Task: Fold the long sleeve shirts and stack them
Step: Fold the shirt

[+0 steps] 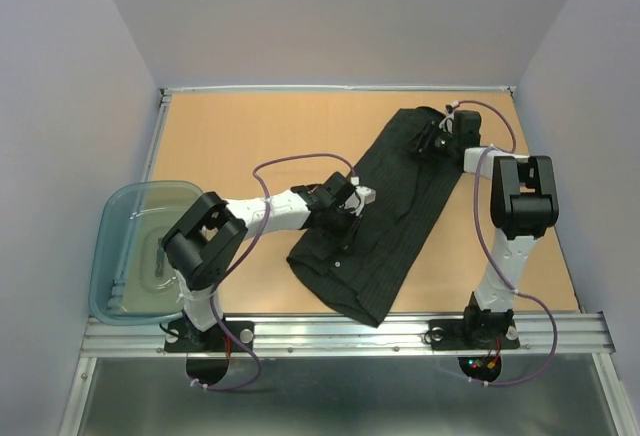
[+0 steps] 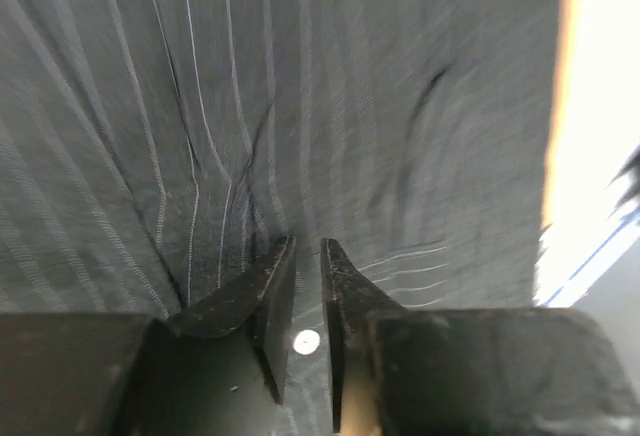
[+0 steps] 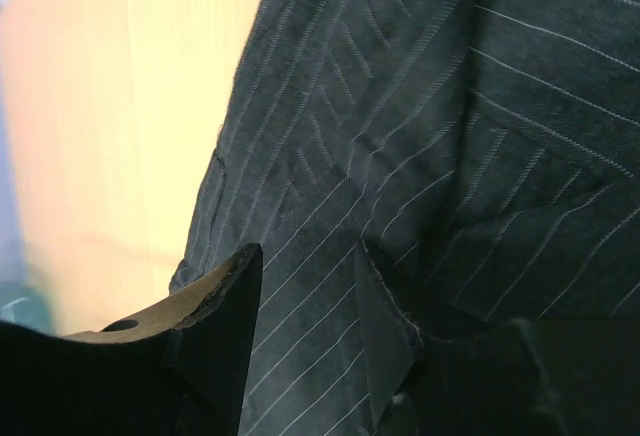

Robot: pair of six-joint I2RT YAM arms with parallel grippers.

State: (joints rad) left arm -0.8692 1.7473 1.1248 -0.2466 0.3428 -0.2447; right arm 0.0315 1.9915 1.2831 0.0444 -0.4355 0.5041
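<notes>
One long sleeve shirt (image 1: 395,221), black with thin pinstripes, lies folded into a long band running diagonally from the table's far right toward the front middle. My left gripper (image 1: 352,216) is down on the band's left edge. In the left wrist view its jaws (image 2: 305,246) stand nearly together, pinching puckered cloth (image 2: 350,106), with a white button (image 2: 306,341) showing in the gap. My right gripper (image 1: 431,139) is at the band's far end. In the right wrist view it (image 3: 308,256) stands open over the striped cloth (image 3: 450,106), a fabric flap lying against its right finger.
A translucent blue-grey tub (image 1: 130,246) sits at the table's left edge beside the left arm. Bare wooden table (image 1: 240,136) stretches behind and left of the shirt. A metal rail (image 1: 340,334) runs along the front edge. Grey walls close in on three sides.
</notes>
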